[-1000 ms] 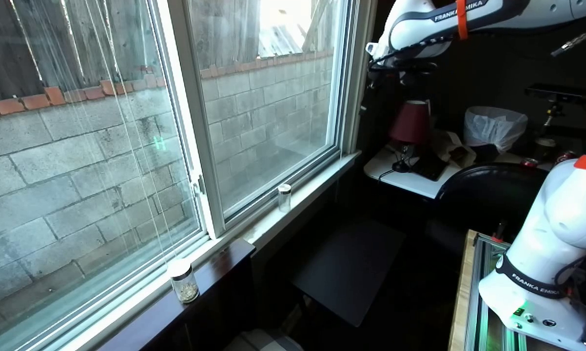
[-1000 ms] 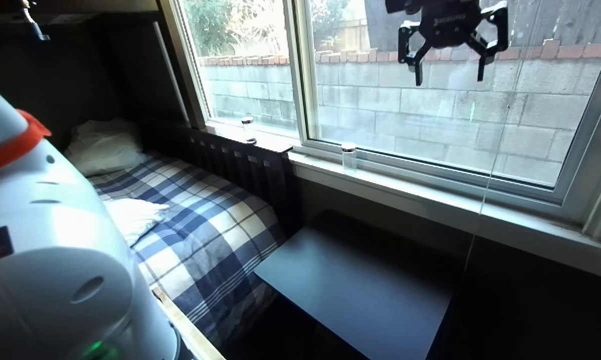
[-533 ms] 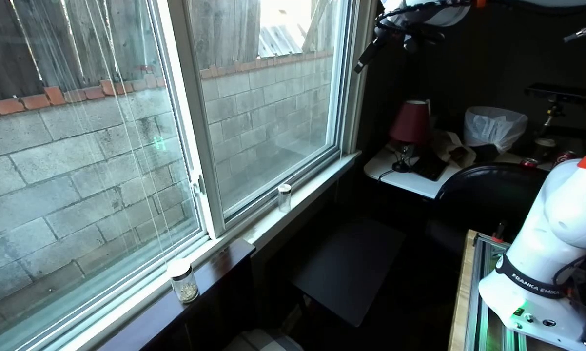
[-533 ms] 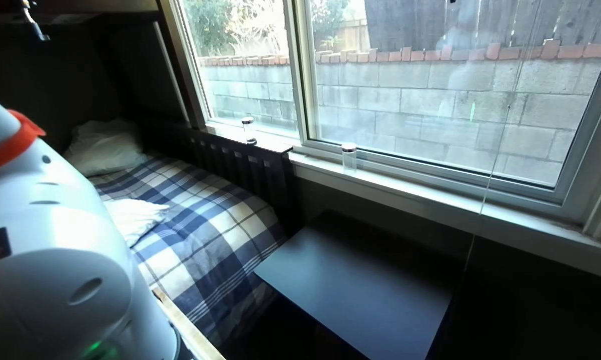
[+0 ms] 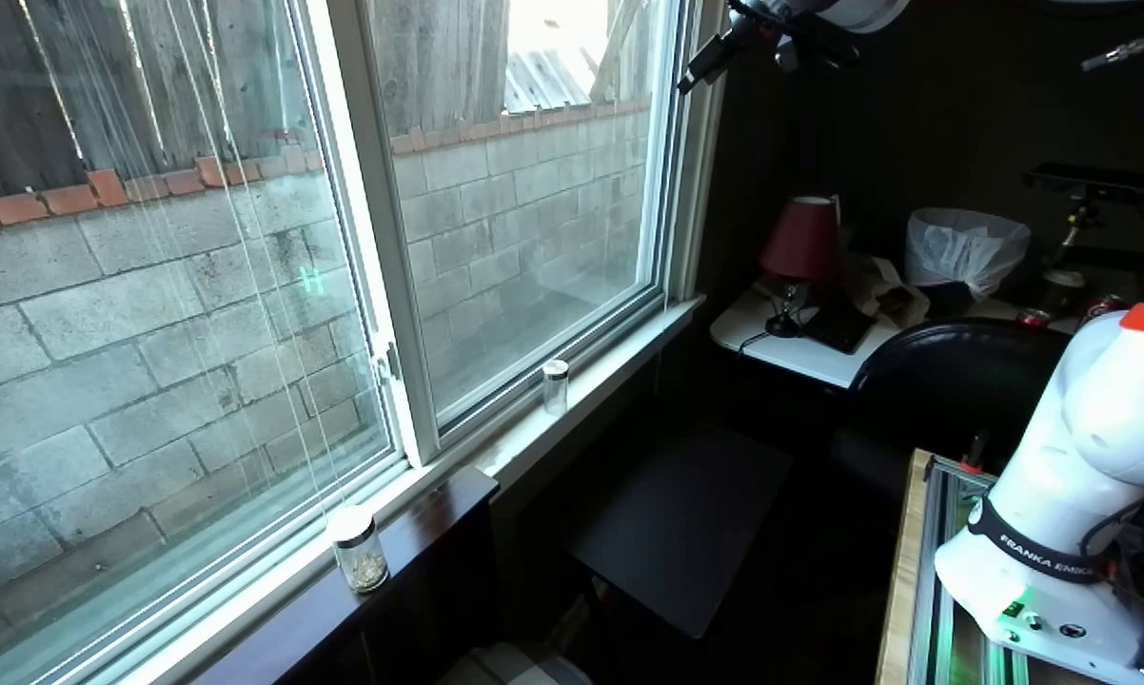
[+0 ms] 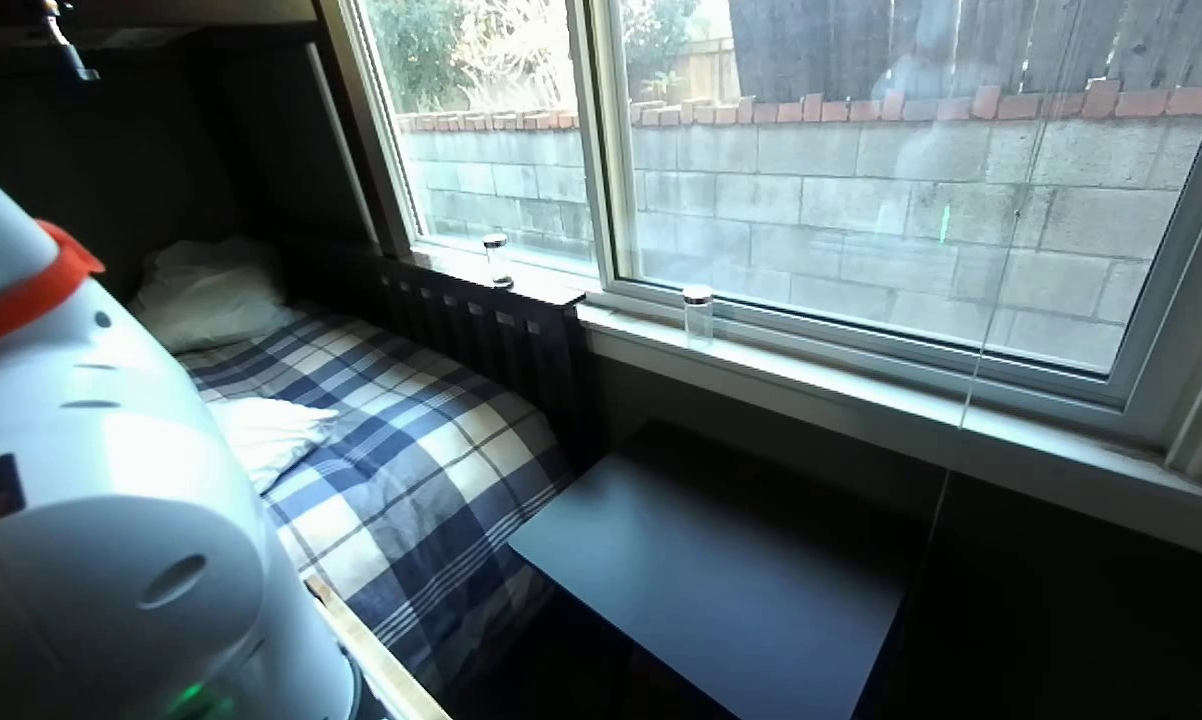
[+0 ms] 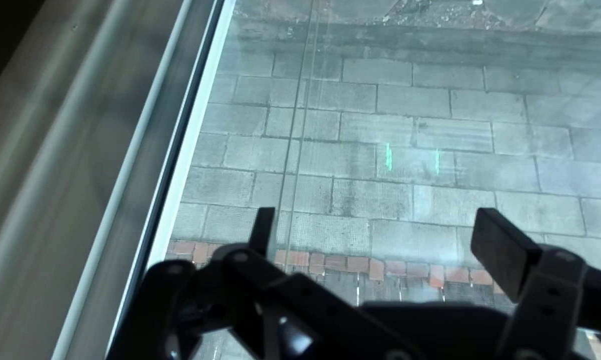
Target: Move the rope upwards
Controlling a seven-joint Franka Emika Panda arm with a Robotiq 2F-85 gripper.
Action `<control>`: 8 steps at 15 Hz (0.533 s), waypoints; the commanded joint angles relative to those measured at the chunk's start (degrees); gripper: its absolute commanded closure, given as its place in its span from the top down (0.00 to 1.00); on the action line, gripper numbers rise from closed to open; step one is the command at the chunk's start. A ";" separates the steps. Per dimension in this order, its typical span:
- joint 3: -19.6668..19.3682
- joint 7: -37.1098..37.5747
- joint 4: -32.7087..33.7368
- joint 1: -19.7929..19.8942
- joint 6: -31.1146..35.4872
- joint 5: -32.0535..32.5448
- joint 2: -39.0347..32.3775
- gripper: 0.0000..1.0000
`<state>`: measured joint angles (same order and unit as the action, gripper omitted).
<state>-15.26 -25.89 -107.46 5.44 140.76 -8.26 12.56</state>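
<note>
The rope is a thin blind cord. In an exterior view the cord hangs in front of the right window pane and down past the sill. In the wrist view the cord shows as two near-parallel lines, one perhaps a reflection. My gripper is open with nothing held. The lines run close beside its left finger, on the inner side; whether they touch cannot be told. In an exterior view the gripper is high at the window's far edge, pointing at the glass. It is out of view in the other exterior picture.
The window frame runs close on the left in the wrist view. Glass jars stand on the sill and ledge. A dark table stands below. More cords hang at the near pane. A red lamp stands behind.
My gripper has risen, leaving the top of an exterior view. It has tilted toward the window and moved closer to the glass. The cord hangs as before.
</note>
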 commanded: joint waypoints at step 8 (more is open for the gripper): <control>-0.90 -1.81 3.12 -0.09 1.27 -4.40 -2.28 1.00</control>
<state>-15.83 -26.46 -105.62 5.21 140.76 -10.93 11.09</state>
